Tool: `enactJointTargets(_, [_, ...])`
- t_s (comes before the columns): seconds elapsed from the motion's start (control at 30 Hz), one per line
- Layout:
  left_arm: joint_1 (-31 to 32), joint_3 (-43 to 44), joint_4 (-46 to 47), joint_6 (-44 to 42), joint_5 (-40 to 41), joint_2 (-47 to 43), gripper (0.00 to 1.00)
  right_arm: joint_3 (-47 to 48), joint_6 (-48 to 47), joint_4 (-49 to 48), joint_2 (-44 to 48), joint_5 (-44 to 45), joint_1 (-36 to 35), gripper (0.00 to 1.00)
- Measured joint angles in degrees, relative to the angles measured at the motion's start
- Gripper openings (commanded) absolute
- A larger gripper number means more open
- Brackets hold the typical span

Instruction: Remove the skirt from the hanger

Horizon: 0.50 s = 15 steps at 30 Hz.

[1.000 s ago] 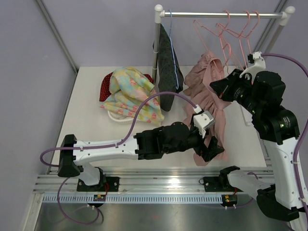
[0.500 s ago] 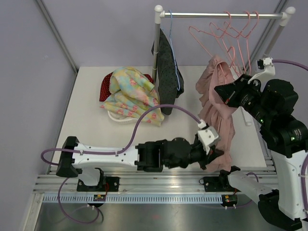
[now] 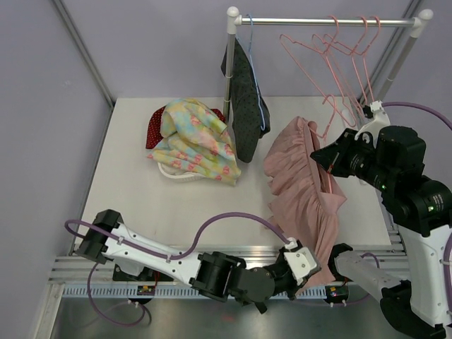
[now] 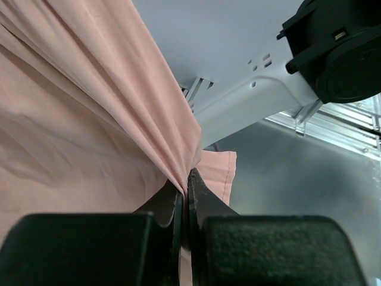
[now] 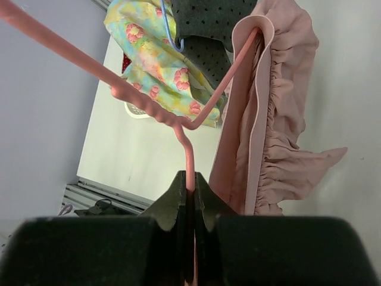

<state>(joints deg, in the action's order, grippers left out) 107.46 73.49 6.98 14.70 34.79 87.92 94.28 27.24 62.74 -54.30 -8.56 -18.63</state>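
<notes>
Item under removal: one pink pleated fabric skirt [image 3: 304,191]. It is held in the air over the right side of the white table [image 3: 141,191], its lower edge hanging past the near edge. Its gathered waistband is still threaded on one arm of a pink wire hanger [image 5: 189,159].

Right gripper [image 5: 190,185]: jaws closed on one arm of the hanger. Left gripper [image 4: 186,192]: jaws pinched tight on a fold of the skirt near its hem, past the table's near edge.

Containers: one shallow white basket [image 3: 171,171] on the table's far left. It holds one yellow floral cloth [image 3: 194,138] and one red dotted cloth [image 3: 153,128], heaped over its rim.

Metal clothes rail [image 3: 318,22]: three empty pink hangers [image 3: 353,56] countable by their hooks, and one dark dotted garment [image 3: 244,106] on a blue hanger [image 3: 258,92].
</notes>
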Motion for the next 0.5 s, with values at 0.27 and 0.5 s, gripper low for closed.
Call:
enactJointTargets(0.27, [0.35,12.0,-3.37,-5.68,0.28,8.5,0.0,9.11,-2.12,5.03,-5.18,1.53,0.0,0.0])
enactJointTargets(0.5, [3.02,14.53,-4.48,-6.75,7.32,9.42,0.0,13.86,-3.78,8.63,-8.35,4.28,-0.02,0.0])
